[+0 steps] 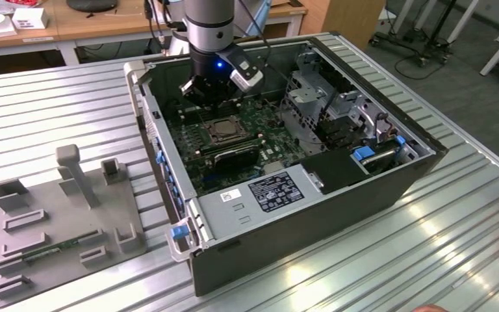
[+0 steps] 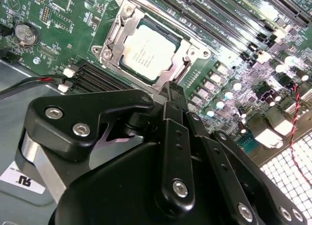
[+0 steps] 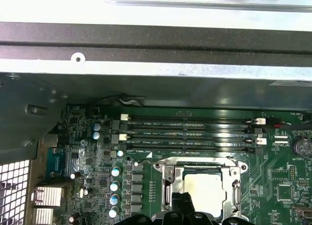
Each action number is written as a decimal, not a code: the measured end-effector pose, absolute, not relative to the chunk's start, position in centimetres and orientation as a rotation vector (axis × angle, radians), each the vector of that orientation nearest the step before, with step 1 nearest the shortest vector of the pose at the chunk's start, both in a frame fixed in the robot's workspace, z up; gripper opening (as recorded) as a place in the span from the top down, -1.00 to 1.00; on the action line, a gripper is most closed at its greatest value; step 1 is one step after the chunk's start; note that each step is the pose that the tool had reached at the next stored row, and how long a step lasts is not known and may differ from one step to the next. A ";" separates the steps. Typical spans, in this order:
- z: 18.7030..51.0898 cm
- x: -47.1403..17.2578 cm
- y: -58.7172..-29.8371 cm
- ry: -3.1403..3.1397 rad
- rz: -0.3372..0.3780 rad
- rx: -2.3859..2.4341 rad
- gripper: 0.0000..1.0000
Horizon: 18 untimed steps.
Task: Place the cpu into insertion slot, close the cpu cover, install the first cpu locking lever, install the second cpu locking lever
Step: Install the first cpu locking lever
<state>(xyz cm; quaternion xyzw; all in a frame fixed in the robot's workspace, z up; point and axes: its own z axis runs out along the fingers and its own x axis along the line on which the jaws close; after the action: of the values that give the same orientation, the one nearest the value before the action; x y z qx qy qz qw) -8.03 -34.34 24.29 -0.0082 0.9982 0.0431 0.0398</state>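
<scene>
- While the gripper (image 1: 213,104) hangs low inside the open computer case (image 1: 423,162), just above the insertion slot (image 1: 221,129) near the middle of the motherboard (image 1: 267,146), its fingers (image 2: 171,95) look pressed together with nothing between them.
- The cpu (image 2: 146,51) lies flat in the slot. The cpu cover (image 2: 113,42) appears to be down around its rim, with the cut-out framing the chip.
- Risk: the fingertip lands on the bare chip face or on the capacitors (image 2: 226,92) beside the socket. Cause: very little clearance between the tip and the socket edge.
- Risk: a sideways push slips off the thin metal and scrapes the memory slots (image 3: 190,132) running along one side of the socket.
- Risk: if the chip is not square in its seat, pressure on the cover could bend the contacts. The seating cannot be verified from these views.
- Hidden: in both wrist views the gripper body blocks the socket edge nearest it.
- Hard to make out: one of the locking levers does not stand apart from the silvery frame, so whether it is latched or free cannot be told.
- Cut off: in the exterior view the arm covers the board's strip along the case's far wall.
</scene>
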 end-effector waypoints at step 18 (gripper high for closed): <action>24.3 -8.7 -34.3 3.055 0.132 -0.026 0.80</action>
<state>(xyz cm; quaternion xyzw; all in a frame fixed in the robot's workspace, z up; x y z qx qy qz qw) -8.66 -34.34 24.29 -0.0083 0.9982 0.0432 0.0417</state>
